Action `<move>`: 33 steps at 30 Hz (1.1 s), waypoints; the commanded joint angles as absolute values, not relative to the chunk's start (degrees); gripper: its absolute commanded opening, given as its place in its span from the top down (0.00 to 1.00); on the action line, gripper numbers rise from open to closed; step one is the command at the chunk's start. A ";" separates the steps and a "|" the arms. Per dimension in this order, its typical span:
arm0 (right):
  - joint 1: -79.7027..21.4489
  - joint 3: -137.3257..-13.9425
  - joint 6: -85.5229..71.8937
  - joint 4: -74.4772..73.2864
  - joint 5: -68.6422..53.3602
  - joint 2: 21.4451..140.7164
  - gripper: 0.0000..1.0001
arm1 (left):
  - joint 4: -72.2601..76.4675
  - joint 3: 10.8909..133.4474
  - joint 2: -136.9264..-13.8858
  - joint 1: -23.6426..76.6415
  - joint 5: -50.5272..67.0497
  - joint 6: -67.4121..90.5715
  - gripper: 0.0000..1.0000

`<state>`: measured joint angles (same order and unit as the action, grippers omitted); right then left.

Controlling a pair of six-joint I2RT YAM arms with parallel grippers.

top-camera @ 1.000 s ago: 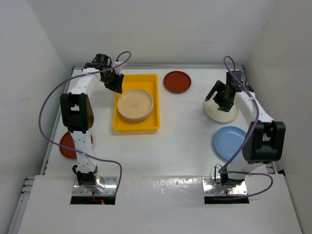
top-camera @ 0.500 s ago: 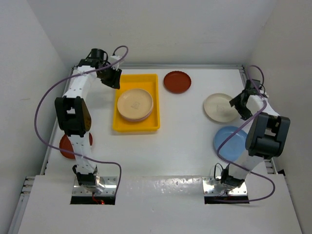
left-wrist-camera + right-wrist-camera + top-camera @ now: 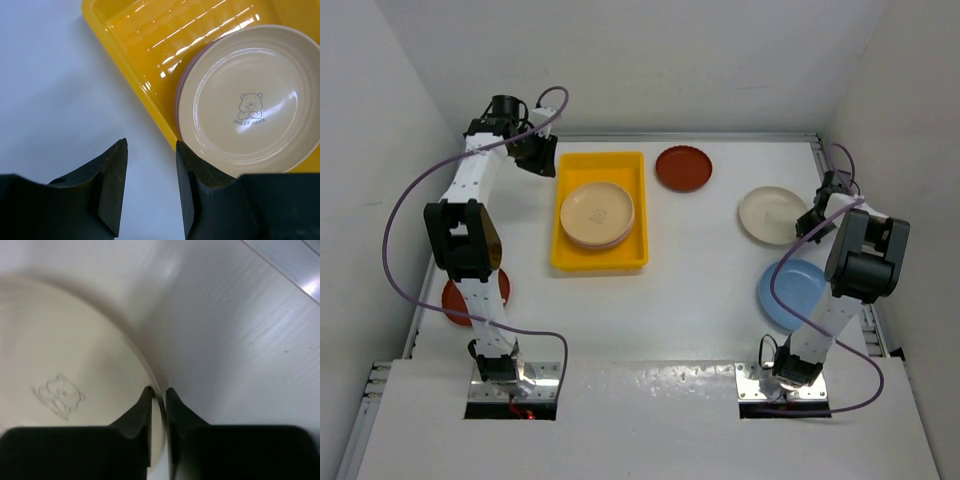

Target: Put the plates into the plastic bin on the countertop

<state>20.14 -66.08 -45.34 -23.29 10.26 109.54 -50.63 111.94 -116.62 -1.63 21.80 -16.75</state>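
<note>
Partly done: a red plate (image 3: 455,302) lay far left; the left tool (image 3: 150,145) hung open beside the yellow bin (image 3: 598,262) of stacked plates (image 3: 597,213); outside lay a second red plate (image 3: 683,168), a cream plate (image 3: 772,215) pinched by the right tool (image 3: 158,392), a blue plate (image 3: 788,295).

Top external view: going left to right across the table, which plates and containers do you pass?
dark red plate → yellow bin → second dark red plate → cream plate. The light blue plate is left out because it overlaps the cream plate's span.

wide overhead view; close left wrist shares bin (image 3: 605,168) (image 3: 150,35).
</note>
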 commanded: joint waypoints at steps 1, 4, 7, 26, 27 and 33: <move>19.78 -64.43 -44.38 -20.50 8.00 107.85 0.94 | -50.36 114.35 -113.73 -2.37 22.14 -15.73 0.54; 18.38 -60.82 -45.95 -16.79 8.95 102.67 1.00 | -50.36 115.74 -113.73 -2.90 22.76 -15.21 0.54; 15.48 -58.71 -50.16 -16.17 14.55 95.20 1.00 | -50.36 117.59 -113.73 -3.43 22.76 -15.21 0.54; -23.63 -95.53 -34.46 -24.99 3.27 105.05 1.00 | -49.31 115.31 -112.41 -9.49 23.64 -12.57 0.54; -25.38 -99.71 -32.36 -30.09 1.69 107.90 1.00 | -49.31 115.31 -112.41 -10.10 23.64 -12.57 0.54; -30.32 -119.62 -30.59 -37.36 -3.51 125.32 1.00 | -48.78 113.21 -112.41 -10.72 24.26 -13.10 0.54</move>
